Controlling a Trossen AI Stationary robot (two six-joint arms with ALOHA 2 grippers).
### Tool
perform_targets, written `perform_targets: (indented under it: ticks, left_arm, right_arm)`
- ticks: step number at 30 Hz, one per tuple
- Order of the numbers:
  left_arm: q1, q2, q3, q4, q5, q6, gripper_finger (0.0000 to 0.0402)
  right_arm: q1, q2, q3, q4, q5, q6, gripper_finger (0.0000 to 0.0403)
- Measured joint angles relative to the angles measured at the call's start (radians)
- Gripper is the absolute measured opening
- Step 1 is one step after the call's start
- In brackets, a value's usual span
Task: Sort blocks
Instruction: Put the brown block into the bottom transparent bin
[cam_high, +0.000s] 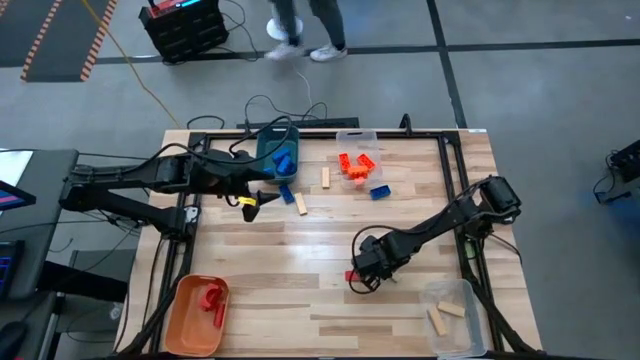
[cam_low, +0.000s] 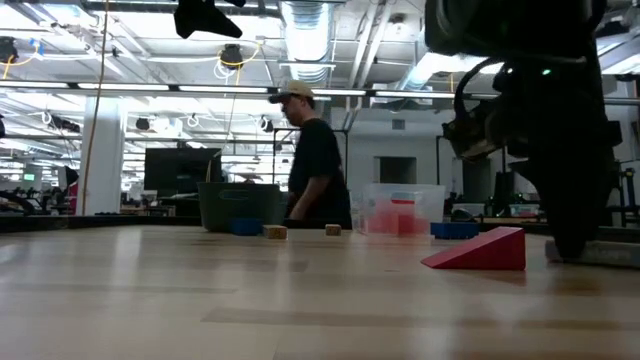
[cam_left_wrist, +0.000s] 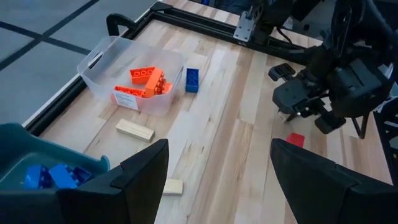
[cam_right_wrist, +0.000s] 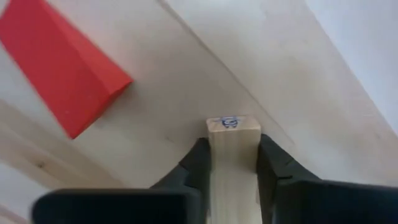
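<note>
Two fingers of my right gripper clamp a plain wood block, red wedge just beside; my left gripper hangs spread wide.

The high view looks straight down from well above, taking in the whole worktop and grey floor around it. The low view sits at worktop height, facing level across to the room. The left wrist view looks obliquely over the worktop's far half, from some way off. The right wrist view is pressed close to the wood. All four share the red wedge block, at the right wrist frame's upper left.
</note>
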Motion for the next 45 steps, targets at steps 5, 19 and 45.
perform_targets:
  ticks: [5, 19, 45]
  left_arm:
    - [0.000, -0.005, 0.000, 0.000, 0.023, -0.008, 0.0275]
    - [0.080, -0.005, 0.001, -0.007, 0.050, 0.066, 0.0275]
    - [0.134, -0.004, 0.001, 0.053, 0.046, 0.202, 0.0275]
  right_arm:
    - [-0.010, -0.062, -0.004, -0.012, -0.001, 0.001, 0.0044]
    - [0.196, -0.454, -0.003, -0.113, -0.138, 0.480, 0.0041]
    - [0.584, -0.171, -0.003, -0.044, -0.131, 1.089, 0.0098]
